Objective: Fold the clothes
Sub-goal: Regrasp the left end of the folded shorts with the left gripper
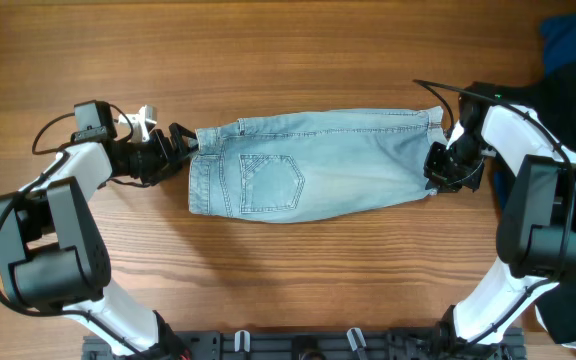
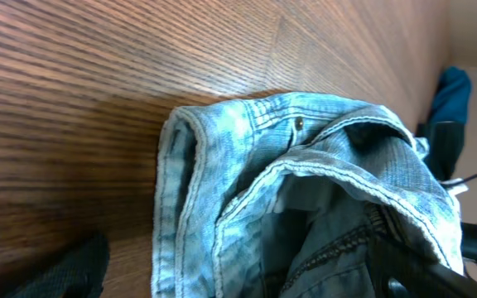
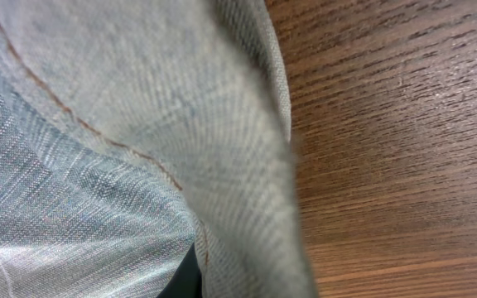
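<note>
A brown wood-grain table (image 1: 298,270) carries the light blue faded denim shorts (image 1: 308,178), lying flat across its middle with a stitched back pocket (image 1: 271,180) facing up. The left gripper (image 1: 186,140) is released, its dark fingers (image 2: 65,269) wide apart either side of the ridged, puckered waistband (image 2: 180,165). The right gripper (image 1: 436,168) sits at the hem end. Twill weave fills its view, and it is clenched on the fabric.

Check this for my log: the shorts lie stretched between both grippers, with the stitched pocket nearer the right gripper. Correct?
Not quite. The shorts do lie stretched between both grippers, but the stitched pocket is nearer the left gripper, not the right gripper. The overhead view shows it.
</note>
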`<state>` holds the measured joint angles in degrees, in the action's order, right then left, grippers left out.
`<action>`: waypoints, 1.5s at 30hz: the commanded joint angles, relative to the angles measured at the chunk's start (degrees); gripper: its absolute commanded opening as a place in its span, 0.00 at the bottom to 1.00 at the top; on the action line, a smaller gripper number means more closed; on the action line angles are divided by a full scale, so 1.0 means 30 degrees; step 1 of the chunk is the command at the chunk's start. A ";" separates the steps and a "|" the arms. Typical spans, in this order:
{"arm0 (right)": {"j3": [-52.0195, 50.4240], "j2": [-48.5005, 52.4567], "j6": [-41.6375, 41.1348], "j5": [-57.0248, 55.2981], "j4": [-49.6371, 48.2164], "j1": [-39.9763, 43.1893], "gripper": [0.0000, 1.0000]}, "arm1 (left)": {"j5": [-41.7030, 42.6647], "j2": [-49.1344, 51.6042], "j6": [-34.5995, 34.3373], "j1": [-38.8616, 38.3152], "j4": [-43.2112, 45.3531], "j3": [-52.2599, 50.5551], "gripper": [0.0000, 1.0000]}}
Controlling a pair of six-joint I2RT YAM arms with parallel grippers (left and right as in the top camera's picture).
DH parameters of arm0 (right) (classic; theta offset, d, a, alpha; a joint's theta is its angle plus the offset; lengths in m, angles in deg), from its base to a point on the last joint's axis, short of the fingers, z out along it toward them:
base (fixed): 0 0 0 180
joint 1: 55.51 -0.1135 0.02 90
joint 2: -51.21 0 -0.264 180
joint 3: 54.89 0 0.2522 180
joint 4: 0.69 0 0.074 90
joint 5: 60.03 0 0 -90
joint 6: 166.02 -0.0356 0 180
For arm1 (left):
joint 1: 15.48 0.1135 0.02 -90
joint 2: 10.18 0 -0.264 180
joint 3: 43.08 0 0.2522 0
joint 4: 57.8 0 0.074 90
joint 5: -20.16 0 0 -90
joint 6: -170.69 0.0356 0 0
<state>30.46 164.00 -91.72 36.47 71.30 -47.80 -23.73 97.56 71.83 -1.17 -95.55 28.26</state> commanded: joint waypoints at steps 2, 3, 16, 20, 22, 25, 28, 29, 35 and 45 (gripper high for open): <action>-0.0262 -0.0306 0.0182 -0.1027 -0.0036 0.0160 0.06 | 0.3082 0.0175 -0.0175 0.0736 0.0444 -0.0299 1.00; -0.0262 -0.0306 0.0189 -0.1020 -0.0029 0.0160 0.06 | 0.4728 0.0102 0.0007 0.0896 0.0750 -0.0299 1.00; -0.0262 -0.0306 0.0182 -0.1020 0.0058 0.0153 0.07 | 0.6674 -0.0437 -0.1698 0.1304 0.3228 -0.0299 1.00; -0.0262 -0.0306 0.0204 -0.1027 0.0175 0.0153 0.07 | 0.3016 -0.0430 -0.1603 0.0182 0.2295 -0.0299 1.00; -0.0262 -0.0306 0.0211 -0.1027 0.0219 0.0153 0.07 | 0.1056 -0.0430 -0.1472 -0.0576 0.2047 -0.0299 1.00; -0.0262 -0.0306 0.0211 -0.1020 0.0299 0.0153 0.07 | -0.2849 -0.0430 -0.2419 -0.1530 0.1938 -0.0299 1.00; -0.0262 -0.0306 0.0240 -0.1027 0.0342 0.0160 0.07 | -0.6411 -0.0408 -0.3847 -0.2120 0.1778 -0.0299 1.00; -0.0262 -0.0306 0.0240 -0.1027 0.0342 0.0160 0.07 | -0.7621 -0.0379 -0.4495 -0.2273 0.1603 -0.0299 1.00; -0.0262 -0.0306 0.0233 -0.1020 0.0335 0.0153 0.07 | -0.8896 0.0168 -0.4860 -0.2317 0.0357 -0.0306 1.00; -0.0262 -0.0306 0.0240 -0.1020 0.0401 0.0153 0.07 | -0.7664 0.1246 -0.4852 -0.3089 -0.0372 -0.0372 0.95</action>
<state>30.46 164.00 -91.72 36.10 72.03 -47.80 -41.37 95.79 58.41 -8.82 -94.28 29.71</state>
